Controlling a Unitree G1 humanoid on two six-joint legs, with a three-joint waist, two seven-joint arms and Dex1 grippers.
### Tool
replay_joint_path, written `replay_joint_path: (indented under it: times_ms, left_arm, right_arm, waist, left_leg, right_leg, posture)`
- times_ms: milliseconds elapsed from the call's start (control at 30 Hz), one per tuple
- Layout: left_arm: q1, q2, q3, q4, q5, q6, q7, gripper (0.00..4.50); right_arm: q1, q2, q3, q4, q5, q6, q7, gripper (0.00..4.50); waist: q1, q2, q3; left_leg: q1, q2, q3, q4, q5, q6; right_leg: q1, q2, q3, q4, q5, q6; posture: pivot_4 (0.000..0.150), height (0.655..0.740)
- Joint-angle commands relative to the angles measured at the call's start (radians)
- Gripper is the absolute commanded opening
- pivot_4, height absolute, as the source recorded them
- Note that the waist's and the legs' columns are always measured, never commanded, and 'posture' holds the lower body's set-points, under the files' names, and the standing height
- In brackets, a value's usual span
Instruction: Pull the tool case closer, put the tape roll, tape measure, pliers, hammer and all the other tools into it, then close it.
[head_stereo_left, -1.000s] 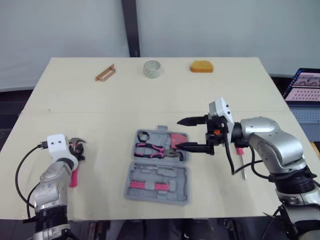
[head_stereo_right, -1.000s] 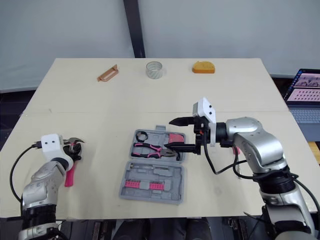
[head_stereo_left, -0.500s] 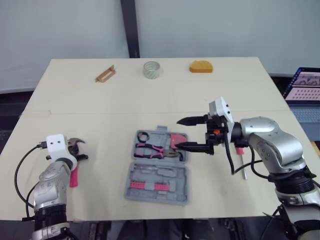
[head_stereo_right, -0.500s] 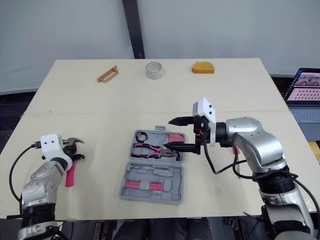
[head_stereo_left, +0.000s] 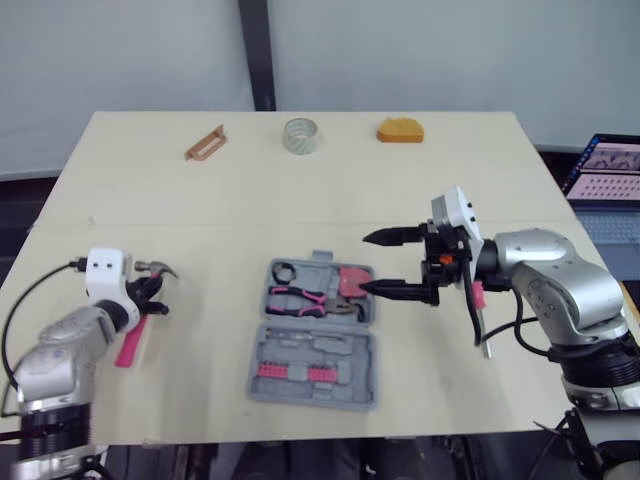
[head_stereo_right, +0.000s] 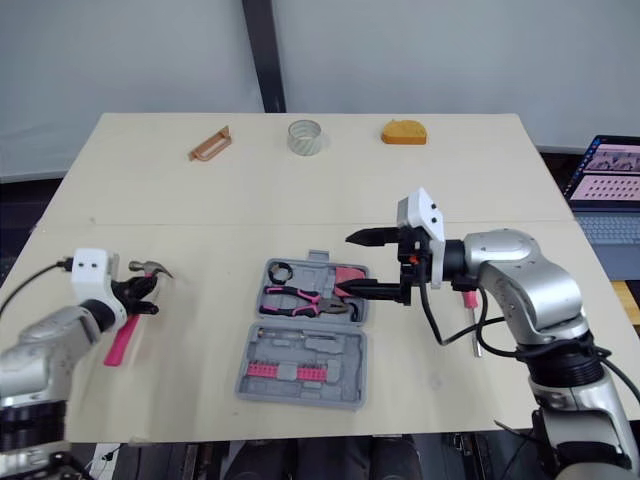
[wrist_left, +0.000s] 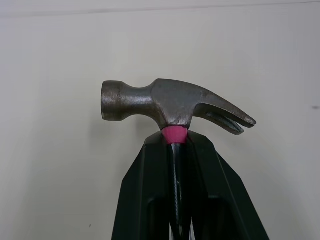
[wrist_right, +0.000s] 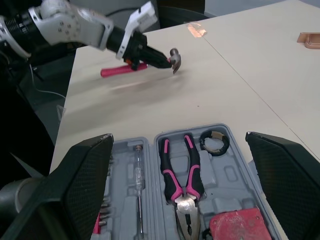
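Observation:
The grey tool case (head_stereo_left: 316, 385) lies open at the table's middle front. Pink-handled pliers (head_stereo_left: 300, 297), a black ring (head_stereo_left: 287, 271) and a red piece (head_stereo_left: 355, 280) rest in it. My left gripper (wrist_left: 176, 145) is shut on the neck of the pink-handled hammer (head_stereo_left: 135, 320), held just above the table at the front left, steel head (wrist_left: 170, 102) up. My right gripper (head_stereo_left: 365, 262) hangs open over the case's right edge, holding nothing. The clear tape roll (head_stereo_left: 299, 135) and the orange bread-shaped block (head_stereo_left: 401, 130) sit at the far edge.
A copper-coloured tool (head_stereo_left: 204, 143) lies at the far left. A pink-handled screwdriver (head_stereo_left: 482, 320) lies on the table under my right forearm. A laptop (head_stereo_left: 605, 175) stands off the table's right side. Bare tabletop separates the case from the far tools.
My left gripper has lifted the hammer off the table and swung it outward to the left. My right gripper has drawn back slightly to the right, still open.

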Motion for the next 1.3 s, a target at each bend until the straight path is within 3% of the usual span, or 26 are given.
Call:
replay_joint_path:
  times_ms: [33, 233, 500, 767, 1300]
  left_arm:
    - [-0.102, 0.165, -0.079, -0.09, -0.07, 0.035, -0.242, 0.0]
    - [-0.27, 0.254, -0.291, -0.082, -0.09, 0.031, -0.507, 0.0]
    - [-0.414, 0.174, -0.607, -0.14, -0.001, -0.007, -0.666, 0.0]
    - [-0.438, 0.106, -0.766, -0.192, 0.105, -0.012, -0.672, 0.0]
    - [-0.455, -0.017, -0.915, -0.388, 0.153, 0.167, -0.602, 0.0]
  right_arm:
    - [0.027, -0.028, -0.043, -0.042, 0.016, -0.026, 0.022, 4.5]
    - [0.082, -0.055, -0.063, -0.087, 0.016, -0.028, 0.008, 4.5]
    - [0.215, -0.148, -0.112, -0.229, 0.022, -0.016, 0.007, 4.5]
    - [0.332, -0.254, -0.19, -0.336, 0.073, 0.009, 0.021, 4.5]
    - [0.429, -0.252, -0.168, -0.36, 0.048, -0.027, 0.01, 4.5]
  waist:
    - [0.003, -0.001, 0.001]
    - [0.0, 0.0, 0.001]
    - [-0.001, -0.001, 0.001]
    - [0.004, -0.002, 0.002]
    - [0.008, -0.003, 0.002]
  left_leg:
    - [-0.001, 0.0, -0.001, 0.0, 0.0, 0.0]
    - [-0.006, 0.0, 0.001, 0.0, 0.0, 0.0]
    - [-0.011, 0.0, 0.004, 0.0, 0.0, 0.0]
    - [-0.011, 0.0, 0.004, 0.003, 0.0, 0.0]
    - [-0.013, 0.0, 0.003, 0.009, -0.001, 0.001]
  right_leg:
    - [-0.001, 0.0, -0.001, 0.0, 0.0, 0.0]
    - [-0.007, 0.0, 0.0, 0.001, 0.0, 0.0]
    - [-0.014, 0.0, 0.0, 0.003, 0.0, 0.0]
    - [-0.013, 0.0, 0.001, 0.003, 0.001, -0.001]
    - [-0.012, 0.0, 0.001, 0.004, 0.002, -0.001]
  posture:
    - [0.15, 0.74]
    - [0.15, 0.74]
    - [0.15, 0.74]
    - [0.15, 0.74]
    - [0.15, 0.74]
